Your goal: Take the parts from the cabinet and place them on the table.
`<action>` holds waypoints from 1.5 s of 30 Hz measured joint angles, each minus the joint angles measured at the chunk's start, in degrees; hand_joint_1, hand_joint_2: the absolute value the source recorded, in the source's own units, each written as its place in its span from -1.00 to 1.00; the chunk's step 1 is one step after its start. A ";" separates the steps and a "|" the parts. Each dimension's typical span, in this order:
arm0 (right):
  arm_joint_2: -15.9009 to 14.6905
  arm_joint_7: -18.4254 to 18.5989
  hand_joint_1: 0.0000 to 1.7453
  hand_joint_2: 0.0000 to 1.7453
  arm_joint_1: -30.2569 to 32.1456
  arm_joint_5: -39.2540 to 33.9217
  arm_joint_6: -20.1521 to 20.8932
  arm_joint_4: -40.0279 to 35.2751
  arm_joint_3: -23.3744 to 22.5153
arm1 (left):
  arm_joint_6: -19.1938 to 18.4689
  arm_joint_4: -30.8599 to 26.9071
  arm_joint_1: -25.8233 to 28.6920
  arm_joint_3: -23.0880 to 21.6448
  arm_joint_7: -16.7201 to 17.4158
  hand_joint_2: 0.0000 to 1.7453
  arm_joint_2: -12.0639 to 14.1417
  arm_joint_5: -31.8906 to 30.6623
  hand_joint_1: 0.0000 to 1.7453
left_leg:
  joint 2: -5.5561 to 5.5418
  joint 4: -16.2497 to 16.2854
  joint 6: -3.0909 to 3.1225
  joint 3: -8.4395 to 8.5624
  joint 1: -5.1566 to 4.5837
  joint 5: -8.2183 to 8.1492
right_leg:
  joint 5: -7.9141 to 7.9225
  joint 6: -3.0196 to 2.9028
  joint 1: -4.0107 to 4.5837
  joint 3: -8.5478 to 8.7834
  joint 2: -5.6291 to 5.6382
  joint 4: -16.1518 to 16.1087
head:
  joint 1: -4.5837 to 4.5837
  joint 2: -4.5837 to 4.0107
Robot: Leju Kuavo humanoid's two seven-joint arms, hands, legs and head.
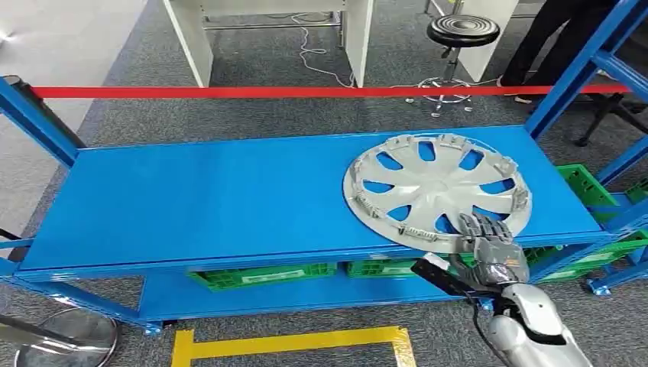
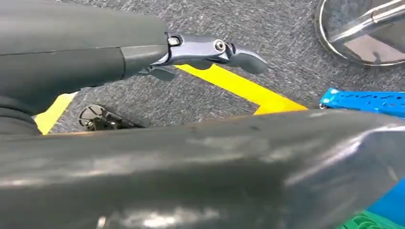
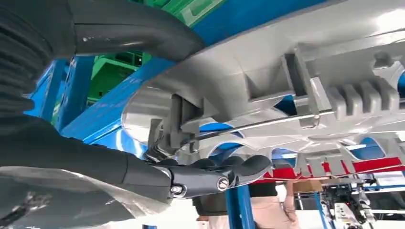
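A silver hubcap (image 1: 435,187) lies flat on the right half of the blue cabinet shelf (image 1: 199,199), its near rim reaching the shelf's front edge. My right hand (image 1: 489,245) is at that near rim, with its fingers (image 1: 483,229) curled over the top. In the right wrist view the hubcap's rim (image 3: 286,62) sits between the thumb (image 3: 119,28) and the dark fingers (image 3: 215,174), so the hand grips it. My left hand (image 2: 143,52) hangs over the grey carpet with a finger (image 2: 215,47) stretched out, holding nothing.
Green crates (image 1: 260,274) sit on the lower shelf, with another (image 1: 588,187) at the right. Blue uprights (image 1: 581,69) flank the shelf. A red tape (image 1: 229,92) runs behind it, with a stool (image 1: 462,30) and a person (image 1: 550,30) beyond. Yellow floor tape (image 1: 290,340) and a chrome stool base (image 1: 61,336) lie near me.
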 joint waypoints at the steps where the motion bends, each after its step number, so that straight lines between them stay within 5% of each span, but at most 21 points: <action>1: -0.05 -0.02 -1.00 1.00 -0.02 -0.02 0.02 0.00 0.02 | 0.05 0.00 -0.01 -0.02 -0.05 -1.00 -0.07 0.00 -1.00 | 0.00 0.00 0.00 0.00 0.00 0.00 | 0.00 0.00 0.00 0.00 0.00 0.00 | 0.00 0.00; 4: -0.57 -0.44 -1.00 1.00 -0.28 -0.26 0.39 0.09 0.09 | 0.33 0.00 -0.09 0.00 -0.09 -1.00 -0.26 0.00 -1.00 | 0.01 0.00 0.00 0.00 0.00 0.00 | 0.02 0.01 0.00 0.00 0.02 0.00 | 0.02 0.00; 5: -0.90 -0.81 -1.00 -1.00 -0.52 -0.65 0.89 0.17 0.07 | 0.35 0.00 -0.13 0.00 -0.09 -1.00 -0.35 0.00 -1.00 | 0.02 0.00 0.00 0.00 0.00 0.00 | 0.03 0.01 0.00 -0.01 0.03 0.00 | 0.02 0.00; 7: -1.40 -1.55 -1.00 -1.00 -1.17 -1.42 1.75 0.63 -0.07 | 0.37 0.00 -0.22 -0.02 -0.09 -1.00 -0.46 -0.02 -1.00 | 0.02 0.00 0.00 0.00 0.00 0.00 | 0.04 0.00 0.00 -0.01 0.04 0.00 | 0.02 0.00; 8: -1.62 -2.04 -1.00 1.00 -1.61 -1.62 2.19 0.99 -0.13 | 0.42 0.00 -0.27 -0.02 -0.09 -1.00 -0.50 -0.04 -1.00 | 0.03 0.00 0.00 0.00 0.00 0.00 | 0.05 0.00 0.00 -0.01 0.05 0.00 | 0.00 0.00; 19: -2.43 -6.27 -1.00 1.00 -7.79 -1.25 5.35 8.43 -1.75 | 0.55 0.00 -1.01 0.00 -0.07 -1.00 -1.25 -0.07 -1.00 | 0.66 -0.01 -0.04 0.02 0.02 0.02 | 0.36 0.01 0.02 -0.10 0.84 -0.01 | 0.02 0.00; 38: -2.54 -8.07 -1.00 1.00 -12.46 -1.25 6.62 14.78 -1.92 | 0.79 0.00 -1.62 0.00 -0.15 -1.00 -2.23 0.31 -1.00 | 1.06 -0.01 0.21 -0.01 0.04 0.69 | 1.41 0.21 0.04 -0.41 1.12 -0.49 | 0.02 0.00; 40: -2.54 -8.20 1.00 1.00 -12.59 -1.29 6.62 14.97 -1.92 | 0.81 0.00 -1.62 0.00 -0.18 -1.00 -2.23 0.46 -1.00 | 1.09 -0.01 0.23 -0.02 0.04 0.75 | 1.50 0.22 0.04 -0.17 1.17 -0.49 | 0.02 0.00; 45: -2.54 -9.44 1.00 1.00 -13.35 -1.55 6.66 15.85 -1.79 | 1.03 -0.02 -1.61 0.06 -0.29 -1.00 -2.16 0.70 -1.00 | 1.14 -0.01 0.24 -0.05 0.04 0.81 | 1.60 0.20 0.04 -0.07 1.22 -0.50 | 0.02 0.00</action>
